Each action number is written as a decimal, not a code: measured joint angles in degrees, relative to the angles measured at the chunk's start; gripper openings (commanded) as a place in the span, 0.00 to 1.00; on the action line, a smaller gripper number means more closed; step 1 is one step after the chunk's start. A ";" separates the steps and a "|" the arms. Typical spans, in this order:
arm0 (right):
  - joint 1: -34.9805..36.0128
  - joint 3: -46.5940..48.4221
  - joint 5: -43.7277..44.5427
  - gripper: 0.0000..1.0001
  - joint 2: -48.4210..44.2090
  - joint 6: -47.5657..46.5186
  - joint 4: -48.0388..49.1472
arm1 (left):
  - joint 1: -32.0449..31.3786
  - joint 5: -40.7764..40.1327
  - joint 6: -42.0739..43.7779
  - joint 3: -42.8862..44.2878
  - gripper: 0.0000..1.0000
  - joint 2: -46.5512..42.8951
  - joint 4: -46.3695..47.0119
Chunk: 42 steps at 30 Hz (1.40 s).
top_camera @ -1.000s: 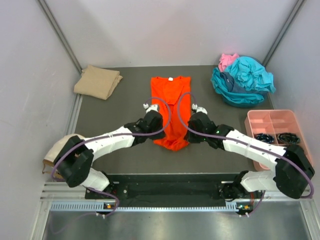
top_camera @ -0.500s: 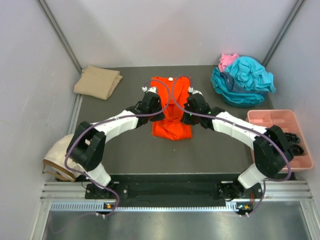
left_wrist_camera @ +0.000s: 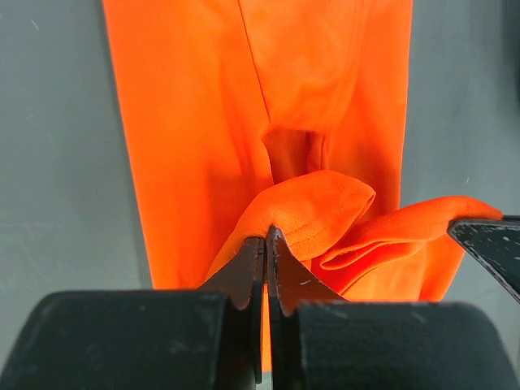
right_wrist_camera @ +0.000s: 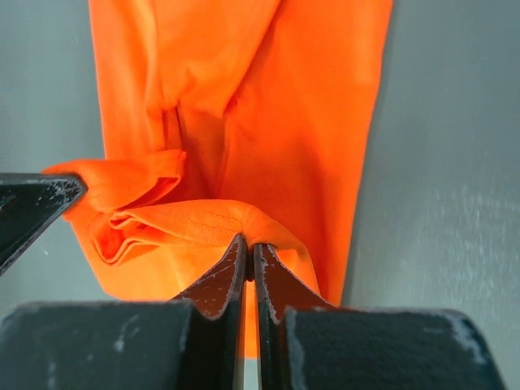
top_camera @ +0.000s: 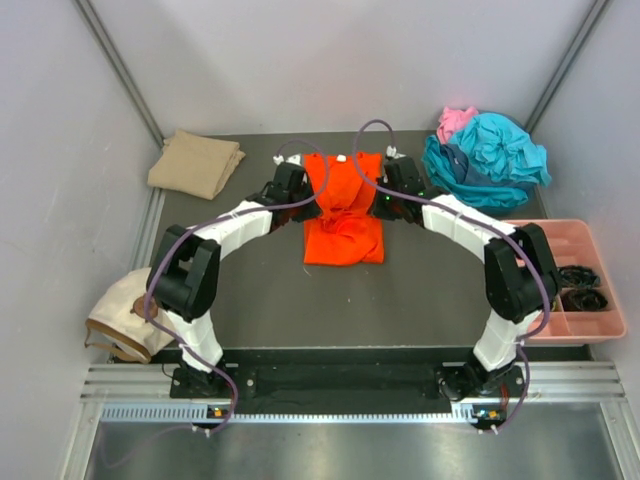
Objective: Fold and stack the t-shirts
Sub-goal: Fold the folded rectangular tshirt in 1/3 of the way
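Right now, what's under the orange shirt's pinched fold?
The flat layer of the same orange t-shirt, lying on the grey table. The tabletop beneath that layer is covered.

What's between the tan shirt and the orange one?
Top view: mostly bare table. Right beside the orange shirt is the left gripper, shut on a fold of it.

Soft, even light fills every view. There are faint shadows inside the raised folds of the bright orange cloth t-shirt (top_camera: pixel 343 215), whose colour reads vivid and sharp up close. Right of it, the dark grey matte bench (right_wrist_camera: pixel 439 203) carries a pale sheen. Seen from overhead, the pale walls (top_camera: pixel 300 60) lean outward at the frame edges.
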 measured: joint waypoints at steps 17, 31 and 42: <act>-2.29 7.52 -3.82 0.00 9.66 -1.27 -0.02 | 3.56 3.61 1.49 5.64 0.00 7.50 0.79; -5.79 11.47 -4.61 0.00 12.94 -2.16 -0.33 | 6.60 4.39 1.84 6.60 0.00 8.79 1.03; -7.23 13.03 -5.31 0.00 15.65 -2.32 -0.46 | 8.02 5.46 2.29 9.29 0.00 12.13 0.57</act>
